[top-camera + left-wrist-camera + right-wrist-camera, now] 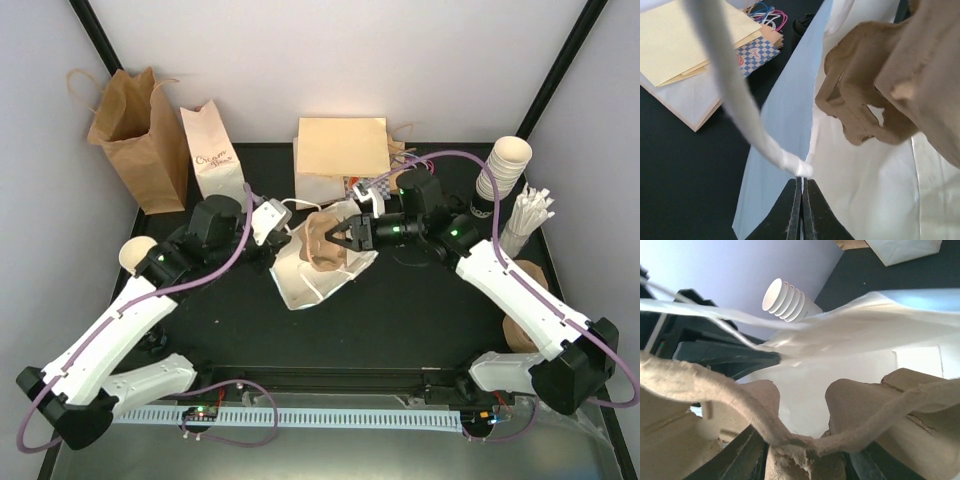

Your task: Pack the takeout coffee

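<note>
A white paper bag (pixel 300 285) stands upright mid-table, mouth facing up. My left gripper (pixel 288 230) is shut on the bag's rim by its handle, which also shows in the left wrist view (pixel 802 200). My right gripper (pixel 346 236) is shut on a brown pulp cup carrier (pixel 325 245) and holds it in the bag's mouth. In the right wrist view the carrier (pixel 900 405) fills the jaws (pixel 805 460), with the bag's white inside (pixel 840 375) behind it. The left wrist view shows the carrier (pixel 920 65) over the bag wall (pixel 875 190). The lidded takeout coffee is out of view.
A brown paper bag (pixel 135 135) and a printed white bag (pixel 213 155) stand at the back left. Flat bags (pixel 340 155) lie at the back centre. Stacked cream cups (pixel 500 170), white sticks (pixel 530 215) and brown carriers (pixel 525 300) are on the right. A cream round object (pixel 135 255) sits on the left.
</note>
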